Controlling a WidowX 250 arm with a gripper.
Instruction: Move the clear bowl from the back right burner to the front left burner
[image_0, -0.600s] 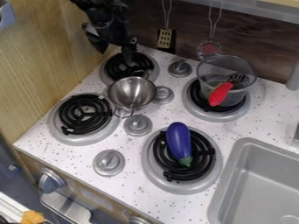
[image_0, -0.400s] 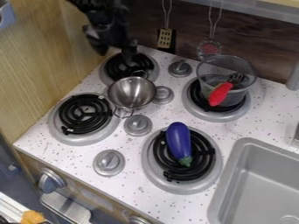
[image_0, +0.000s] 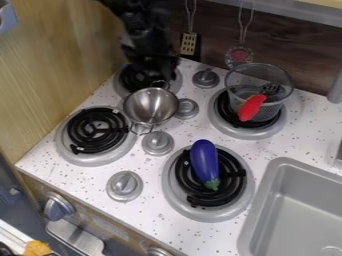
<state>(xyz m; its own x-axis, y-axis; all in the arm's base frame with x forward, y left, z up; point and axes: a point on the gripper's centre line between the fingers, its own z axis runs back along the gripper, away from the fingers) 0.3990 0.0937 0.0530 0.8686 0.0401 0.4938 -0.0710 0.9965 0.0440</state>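
On the speckled white bench (image_0: 81, 181), the black gripper (image_0: 152, 67) is hanging above the rear-left burner (image_0: 132, 81), jaw state impossible to tell; beside that burner, a steel pot (image_0: 150, 107) is standing unlifted, leaving progress unclear.

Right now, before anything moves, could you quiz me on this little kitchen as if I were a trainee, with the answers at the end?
1. Multiple choice: where does the purple eggplant lie?
a) in the sink
b) on a burner
c) on the floor
2. True or false: the mesh basket stands on another burner.
3. Short answer: which is the black gripper nearer to, the eggplant or the metal pot?

Key: 1. b; 2. true; 3. the metal pot
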